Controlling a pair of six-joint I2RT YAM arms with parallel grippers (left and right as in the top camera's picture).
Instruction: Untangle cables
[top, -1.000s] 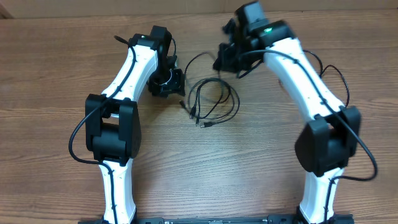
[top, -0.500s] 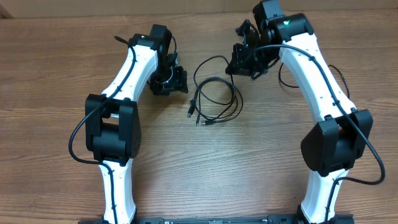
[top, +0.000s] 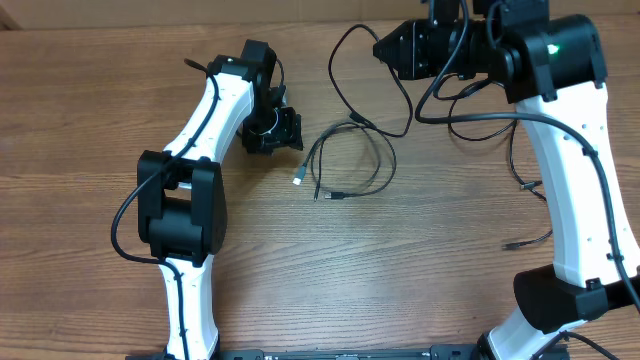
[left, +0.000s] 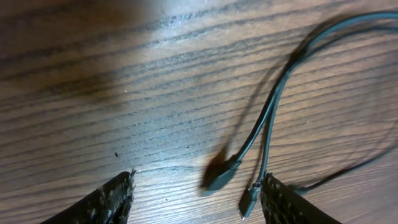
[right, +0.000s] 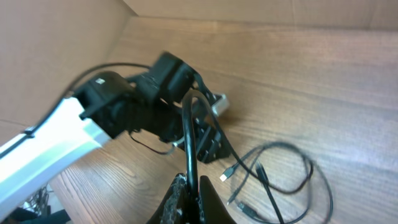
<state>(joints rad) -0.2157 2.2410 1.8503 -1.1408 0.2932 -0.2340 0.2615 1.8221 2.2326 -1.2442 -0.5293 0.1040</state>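
The right gripper is squeezing one black cable tight and holding it up, well apart from the left gripper. The other cables are lying in a loop just beside the left gripper. Its fingers are sitting wide apart, holding nothing, with two small plugs near them.

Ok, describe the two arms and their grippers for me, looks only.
The left arm and right arm have white links and black joint housings, with thick black cables looping alongside. A green light glows on the right one. The left gripper and right gripper are black.
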